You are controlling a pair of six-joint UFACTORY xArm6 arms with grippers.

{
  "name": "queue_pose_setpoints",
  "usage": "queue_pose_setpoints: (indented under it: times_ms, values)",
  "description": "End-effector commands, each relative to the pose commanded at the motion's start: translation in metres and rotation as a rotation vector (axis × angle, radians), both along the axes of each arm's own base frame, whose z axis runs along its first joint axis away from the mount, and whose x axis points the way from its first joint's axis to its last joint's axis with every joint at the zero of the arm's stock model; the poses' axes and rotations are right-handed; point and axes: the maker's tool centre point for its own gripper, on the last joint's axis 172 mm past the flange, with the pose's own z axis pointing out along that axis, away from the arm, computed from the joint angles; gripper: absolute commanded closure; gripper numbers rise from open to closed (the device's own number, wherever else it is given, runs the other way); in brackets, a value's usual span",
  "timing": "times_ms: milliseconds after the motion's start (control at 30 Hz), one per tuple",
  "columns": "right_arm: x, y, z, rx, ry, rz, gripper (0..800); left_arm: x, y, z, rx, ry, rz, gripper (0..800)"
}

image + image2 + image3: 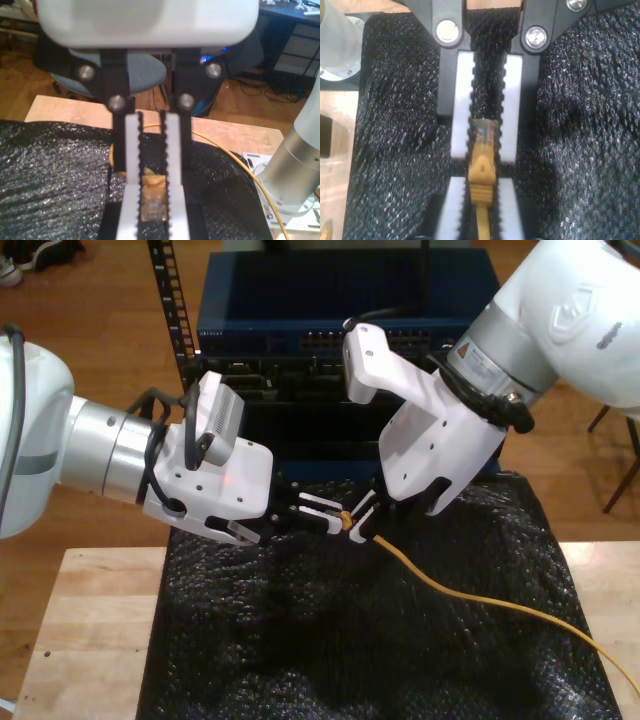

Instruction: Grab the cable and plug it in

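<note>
Serrated pads of my first gripper (152, 215) clamp the cable (482, 175) boot above the foam mat (580, 125). My second gripper (487, 150) straddles the clear plug (485, 131); grip unclear. Risk: an uneven handover pull could twist the plug or drop it.

Little legible text

No lettering, label, brand mark or number can be read in any of the three views, save one brand mark: the front of the blue rack unit (345, 315) in the exterior view reads NETGEAR in small letters.
</note>
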Motion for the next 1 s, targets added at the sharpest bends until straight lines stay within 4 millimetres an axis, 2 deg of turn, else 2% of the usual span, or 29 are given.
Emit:
queue_pose_setpoints:
  times_ms: [67, 100, 200, 400, 467, 600, 667, 800, 1000]
  values:
    - [0.000, -0.001, 0.000, 0.000, 0.000, 0.001, 297, 0.000, 0.000, 0.000, -0.001, 0.001, -0.001, 795]
    - [0.000, -0.001, 0.001, 0.001, -0.001, 0.001, 243, 0.000, 0.000, 0.000, -0.001, 0.001, -0.001, 795]
    - [0.003, -0.004, 0.005, 0.002, -0.017, -0.009, 169, -0.001, 0.000, 0.001, -0.003, 0.001, -0.003, 795]
    - [0.016, -0.020, 0.021, 0.013, -0.060, -0.056, 154, -0.002, 0.000, 0.000, -0.005, 0.008, -0.007, 795]
    - [0.020, -0.029, 0.022, 0.019, -0.055, -0.087, 77, -0.002, 0.000, -0.002, -0.008, 0.015, -0.010, 795]
    - [0.023, -0.030, 0.025, 0.024, -0.063, -0.091, 9, -0.003, -0.001, -0.001, -0.014, 0.020, -0.018, 795]
    - [0.025, -0.031, 0.034, 0.030, -0.082, -0.094, 2, -0.009, -0.003, 0.001, -0.024, 0.031, -0.037, 794]
    - [0.018, -0.034, 0.053, 0.044, -0.146, -0.068, 2, -0.020, -0.001, 0.000, -0.062, 0.085, -0.072, 793]
    - [0.007, -0.035, 0.074, 0.071, -0.260, 0.017, 3, -0.010, 0.020, 0.005, -0.162, 0.160, -0.026, 793]
